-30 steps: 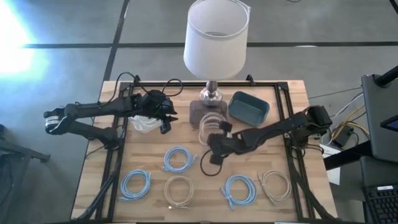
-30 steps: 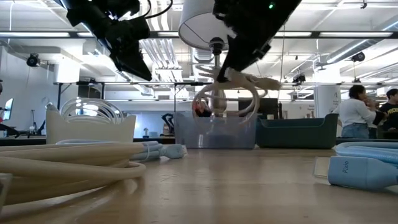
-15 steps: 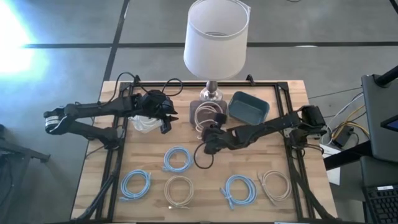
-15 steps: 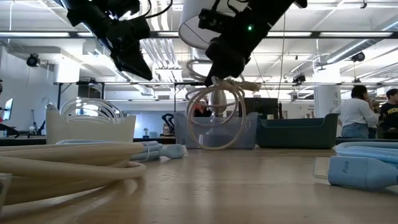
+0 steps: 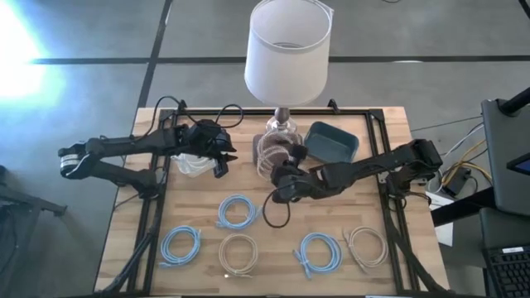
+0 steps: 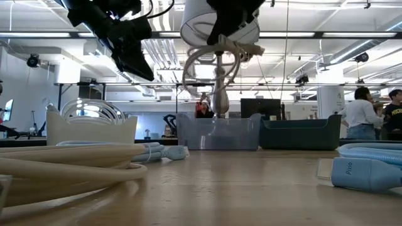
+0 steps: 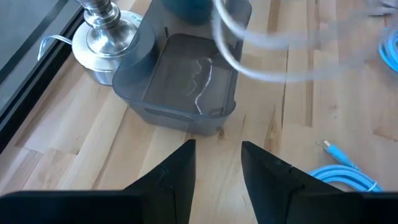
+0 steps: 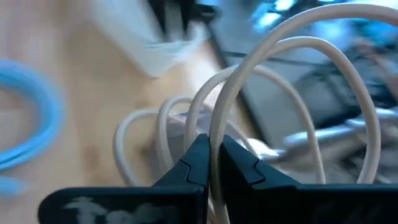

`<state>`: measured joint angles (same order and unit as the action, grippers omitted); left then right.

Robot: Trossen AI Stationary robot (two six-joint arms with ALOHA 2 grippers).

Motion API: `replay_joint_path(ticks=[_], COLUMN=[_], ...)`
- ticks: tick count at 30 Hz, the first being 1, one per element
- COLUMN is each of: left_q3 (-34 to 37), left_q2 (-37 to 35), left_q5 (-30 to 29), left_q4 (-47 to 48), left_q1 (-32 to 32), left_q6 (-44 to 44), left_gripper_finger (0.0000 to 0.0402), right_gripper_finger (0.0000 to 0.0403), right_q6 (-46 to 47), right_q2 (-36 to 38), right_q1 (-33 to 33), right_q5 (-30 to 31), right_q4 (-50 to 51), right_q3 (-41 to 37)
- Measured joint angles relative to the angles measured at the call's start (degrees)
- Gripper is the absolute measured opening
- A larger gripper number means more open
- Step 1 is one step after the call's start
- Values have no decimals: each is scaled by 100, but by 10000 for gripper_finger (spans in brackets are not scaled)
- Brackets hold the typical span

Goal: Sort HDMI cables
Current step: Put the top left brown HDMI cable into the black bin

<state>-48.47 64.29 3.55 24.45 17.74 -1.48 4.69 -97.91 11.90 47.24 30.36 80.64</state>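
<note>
A beige HDMI cable coil (image 5: 269,150) hangs in the air above a clear grey bin (image 7: 186,81) by the lamp base, with my right gripper (image 5: 280,173) shut on it. The low view shows the coil (image 6: 210,66) well above the bin's rim. Three light blue coils (image 5: 238,211) (image 5: 180,246) (image 5: 319,252) and two beige coils (image 5: 238,252) (image 5: 366,246) lie flat on the table's near half. White coils rest in a white bin (image 5: 192,165). My left gripper (image 5: 222,161) waits open above the table beside that bin, its fingers (image 7: 180,171) empty. My right gripper pinches a strand of the beige coil (image 8: 214,149) between its two fingers. The fingers slant down from the table's right side. The coil's loops (image 8: 292,81) spread out beyond the fingertips. The whole coil is lifted clear and hangs over the clear grey bin.
A tall lamp with a white shade (image 5: 287,51) stands at the far middle, its metal base (image 7: 102,31) next to the clear bin. A dark blue bin (image 5: 331,141) sits to the right of it. A black frame edges the table.
My right gripper has risen and turned, staying shut on the beige coil. The coil dipped toward the clear bin, then swung up and toward the far edge, and now hangs higher beside the lamp stem.
</note>
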Motion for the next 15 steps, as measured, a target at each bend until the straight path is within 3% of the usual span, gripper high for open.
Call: replay_joint_path(ticks=[3,7,15], left_q3=[0,0,0], left_q2=[-2,-2,-2], left_q5=[-1,-2,-2], left_q4=[0,-1,-4], left_q1=[0,0,0], left_q6=[0,0,0], left_gripper_finger=[133,133,133], right_gripper_finger=[18,18,18], right_q6=[261,575,-185], right_q2=[-64,-228,-883], right_q1=[-158,-392,-763], right_q5=[537,556,562], right_q4=[12,-265,-2033], right_q3=[-172,-487,-850])
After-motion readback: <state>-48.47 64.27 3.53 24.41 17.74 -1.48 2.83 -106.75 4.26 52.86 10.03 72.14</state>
